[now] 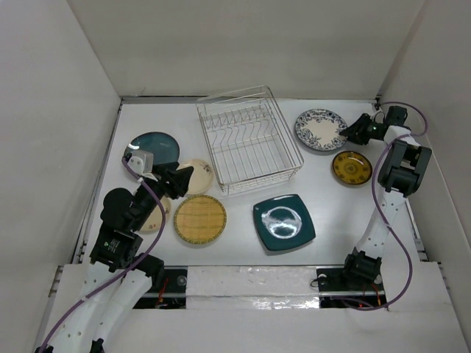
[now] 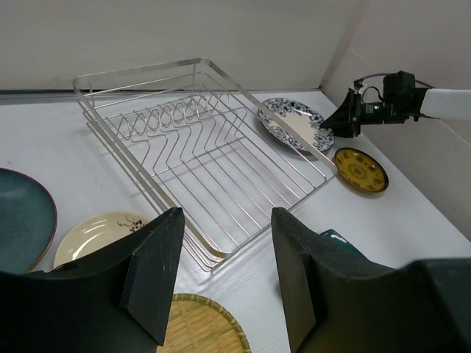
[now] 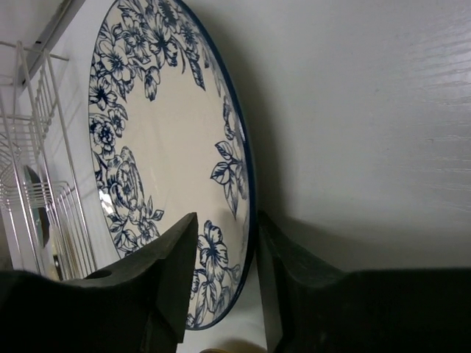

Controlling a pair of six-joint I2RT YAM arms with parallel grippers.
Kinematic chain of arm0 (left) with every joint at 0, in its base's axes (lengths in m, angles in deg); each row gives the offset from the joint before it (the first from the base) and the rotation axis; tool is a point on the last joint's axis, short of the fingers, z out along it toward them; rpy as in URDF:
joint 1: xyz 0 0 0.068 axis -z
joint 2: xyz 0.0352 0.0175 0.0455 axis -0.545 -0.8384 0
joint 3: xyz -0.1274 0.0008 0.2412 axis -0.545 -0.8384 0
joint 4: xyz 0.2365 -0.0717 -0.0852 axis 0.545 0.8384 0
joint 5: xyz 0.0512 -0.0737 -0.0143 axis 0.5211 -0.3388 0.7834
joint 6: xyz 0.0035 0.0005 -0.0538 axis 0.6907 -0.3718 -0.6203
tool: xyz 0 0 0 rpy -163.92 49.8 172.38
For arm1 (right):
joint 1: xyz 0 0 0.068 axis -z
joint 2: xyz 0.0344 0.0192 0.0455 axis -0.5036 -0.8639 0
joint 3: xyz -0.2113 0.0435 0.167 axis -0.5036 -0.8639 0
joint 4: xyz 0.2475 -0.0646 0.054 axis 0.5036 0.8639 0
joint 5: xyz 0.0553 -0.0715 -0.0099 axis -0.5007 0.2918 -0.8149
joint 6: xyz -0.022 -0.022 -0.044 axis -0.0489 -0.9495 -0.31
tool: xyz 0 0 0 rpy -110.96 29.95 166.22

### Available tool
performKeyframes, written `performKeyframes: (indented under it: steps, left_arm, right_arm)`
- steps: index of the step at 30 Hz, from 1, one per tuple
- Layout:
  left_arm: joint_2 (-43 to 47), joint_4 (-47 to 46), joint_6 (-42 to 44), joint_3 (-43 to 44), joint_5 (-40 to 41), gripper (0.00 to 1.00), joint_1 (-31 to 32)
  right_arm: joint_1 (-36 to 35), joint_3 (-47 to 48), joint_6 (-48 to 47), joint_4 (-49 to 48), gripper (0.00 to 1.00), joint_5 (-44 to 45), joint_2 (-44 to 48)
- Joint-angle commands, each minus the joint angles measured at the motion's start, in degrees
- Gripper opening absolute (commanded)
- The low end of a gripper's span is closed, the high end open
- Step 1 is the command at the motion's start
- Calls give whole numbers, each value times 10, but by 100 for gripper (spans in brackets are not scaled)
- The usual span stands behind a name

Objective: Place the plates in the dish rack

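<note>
The silver wire dish rack [image 1: 250, 143] stands empty at the table's middle back; it also shows in the left wrist view [image 2: 199, 140]. The blue-and-white plate [image 1: 321, 129] lies to its right. My right gripper [image 1: 353, 132] is open, its jaws on either side of that plate's [image 3: 162, 132] near rim. The small yellow-brown plate [image 1: 351, 168] lies beside it. My left gripper [image 1: 180, 176] is open and empty above a cream plate [image 1: 197, 176]. Around it lie the woven plate [image 1: 199, 218], the round teal plate [image 1: 155, 149] and the square teal plate [image 1: 284, 222]. A second cream plate [image 1: 156, 215] is half hidden under my left arm.
White walls close the table in on the left, back and right. A raised white ledge [image 1: 257, 283] runs along the near edge between the arm bases. The right arm's cable [image 1: 412, 118] loops near the right wall.
</note>
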Motion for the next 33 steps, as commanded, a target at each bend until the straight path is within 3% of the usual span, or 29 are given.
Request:
performKeyframes:
  steps: [1,4,9,16,21,27,33]
  left_arm:
    - [11,-27,7,-3,-3,48,3]
    - [20,-34,8,-5,-12,48,3]
    - [26,-39,8,-8,-11,48,3]
    - [20,-38,7,-8,-6,49,3]
    - [18,-35,7,-8,2,49,3]
    - [15,-34,7,-8,7,49,3]
    - [11,-31,8,-7,15,49,3]
  right_arm:
    - [-2,18,3,53,39,-8,-21]
    - [-2,19,12,50,30,-6,-23]
    - [-2,-21,58,-22,0,44,9]
    - [3,-171,190,-287,0,76,181]
    - [-2,-238,241,-378,0,180,322]
    - [-76,-210,148,-309,0,350,430]
    - [-200,-49,24,-142,0,487,418]
